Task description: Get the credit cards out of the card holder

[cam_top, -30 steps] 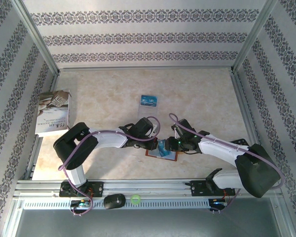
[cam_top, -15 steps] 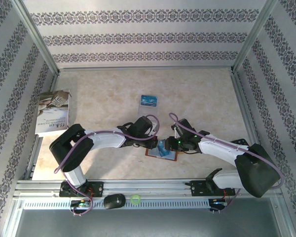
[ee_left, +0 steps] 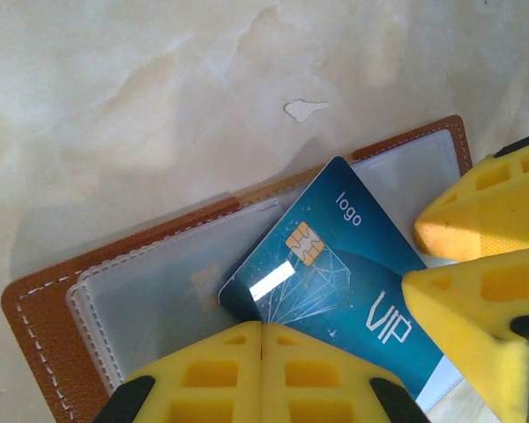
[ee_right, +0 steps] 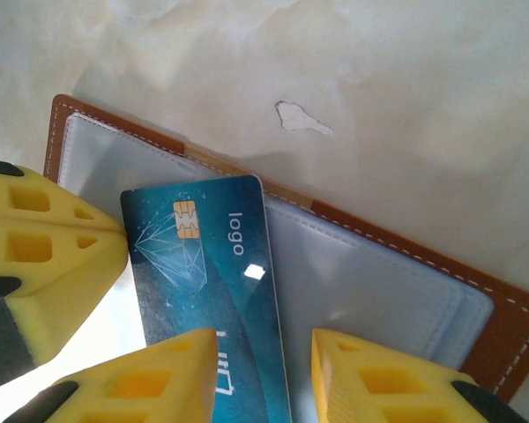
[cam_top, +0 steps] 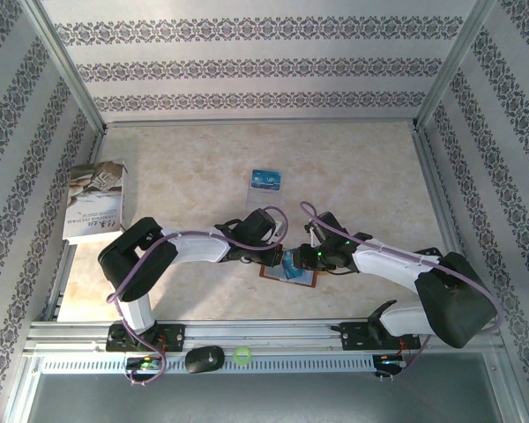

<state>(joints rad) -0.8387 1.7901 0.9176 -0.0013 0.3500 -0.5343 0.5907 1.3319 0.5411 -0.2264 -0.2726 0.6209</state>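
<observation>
Hardly anything has moved since a second ago: the left arm's elbow has slid a little toward the middle of the top view, and both grippers stay at the wallet. Nearest, on the rail at the bottom of that view, sit a black oval thing [cam_top: 204,359] and a small green round thing [cam_top: 242,356]. Just past the arms, in the lower middle, the card holder [cam_top: 286,279] lies open and flat on the table [cam_top: 361,176]. It is brown leather with white stitches and clear pockets [ee_left: 159,291]. A blue card [ee_left: 335,264] lies on top of the pockets. In the left wrist view its long side runs from upper left to lower right, with the gold chip end at the upper left. In the right wrist view it runs almost straight up and down, chip end at the top. It says "logo" near the chip and "VIP" at the other end, with a diamond drawn in thin lines. The left gripper [ee_left: 262,328] is nearly shut, most likely pinching the card, its tips right by the card's corner. The right gripper [ee_right: 256,370] is partly open at the VIP end, one finger over the card and one just beside its edge; I cannot tell if it grips. Farther back, a second blue card [cam_top: 266,180] lies on a pale clear sheet [cam_top: 266,196], and a white booklet [cam_top: 95,201] lies at the left. Their writing is too small to read.
</observation>
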